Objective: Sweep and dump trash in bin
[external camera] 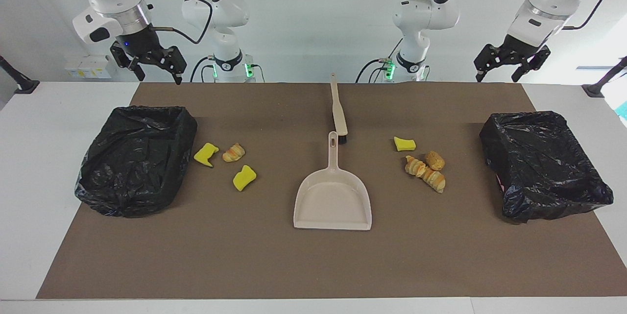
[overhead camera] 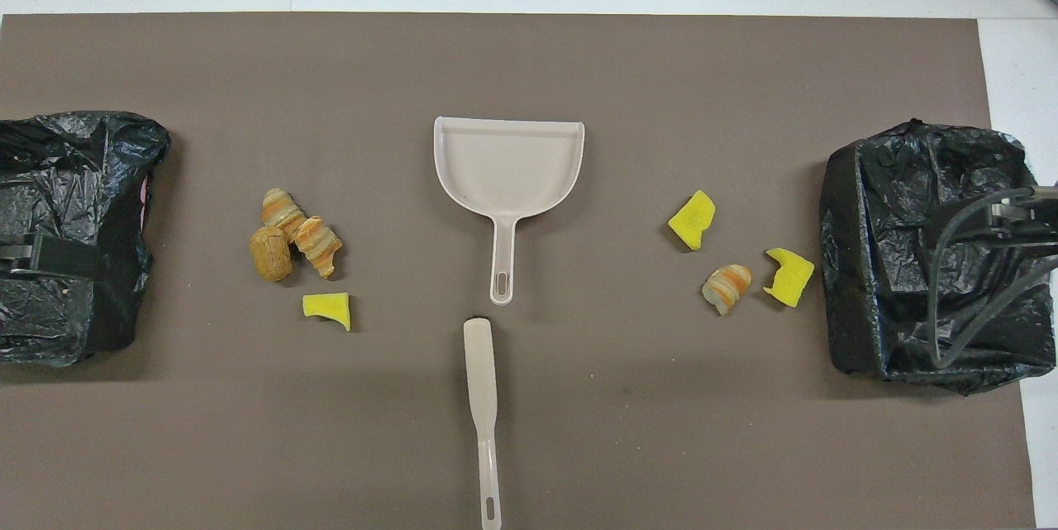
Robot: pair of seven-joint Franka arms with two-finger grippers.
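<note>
My left gripper point(external camera: 512, 70) hangs in the air w/ fingers wide, holding nothing, over the edge of the mat near the bin point(external camera: 543, 164) at its end. My right gripper point(external camera: 156, 70) is also wide and empty, up near the other bin point(external camera: 134, 159). Trash lies on the brown mat point(external camera: 313, 265) in 2 groups: sponge chunks point(external camera: 244, 178) and a croissant piece point(external camera: 233, 152) beside the right arm's bin; one sponge chunk point(external camera: 404, 144) and bread pieces point(external camera: 425, 172) toward the left arm's end. Dustpan point(external camera: 333, 201) lies between the groups, brush point(external camera: 338, 113) nearer to me.

Lab (robot arms point(external camera: 421, 15), white walls)
</note>
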